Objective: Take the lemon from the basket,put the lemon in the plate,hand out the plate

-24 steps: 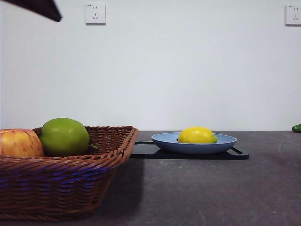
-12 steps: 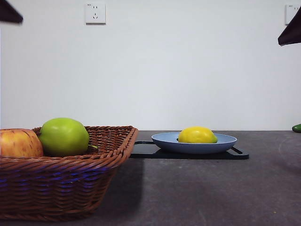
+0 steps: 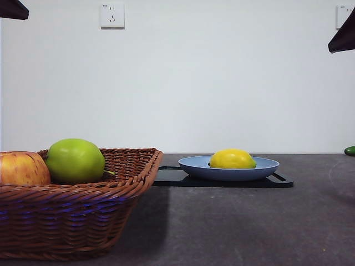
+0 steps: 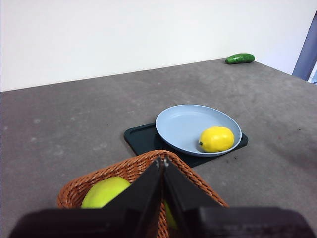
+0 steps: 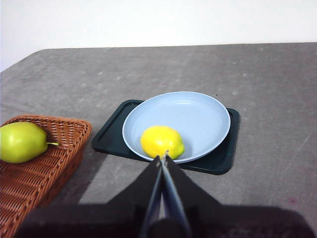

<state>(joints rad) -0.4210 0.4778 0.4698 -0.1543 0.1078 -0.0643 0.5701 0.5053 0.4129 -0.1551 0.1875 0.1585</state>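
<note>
The yellow lemon (image 3: 232,159) lies in the light-blue plate (image 3: 266,168), which sits on a black tray (image 3: 280,182). It also shows in the left wrist view (image 4: 216,139) and the right wrist view (image 5: 161,141), on the plate (image 4: 183,124) (image 5: 198,116). The wicker basket (image 3: 72,213) stands near left. My left gripper (image 4: 162,161) is shut and empty, high above the basket (image 4: 143,166). My right gripper (image 5: 162,157) is shut and empty, high above the plate's near side. Both arms show only as dark tips at the front view's top corners.
A green apple (image 3: 75,160) and a red-yellow apple (image 3: 22,168) lie in the basket. A green cucumber (image 4: 240,58) lies at the table's far right edge (image 3: 350,150). Wall sockets are on the back wall.
The dark arm tip at the top left has drawn back toward the corner. A second dark arm tip has come in at the top right. The lemon, plate and basket have not moved.
</note>
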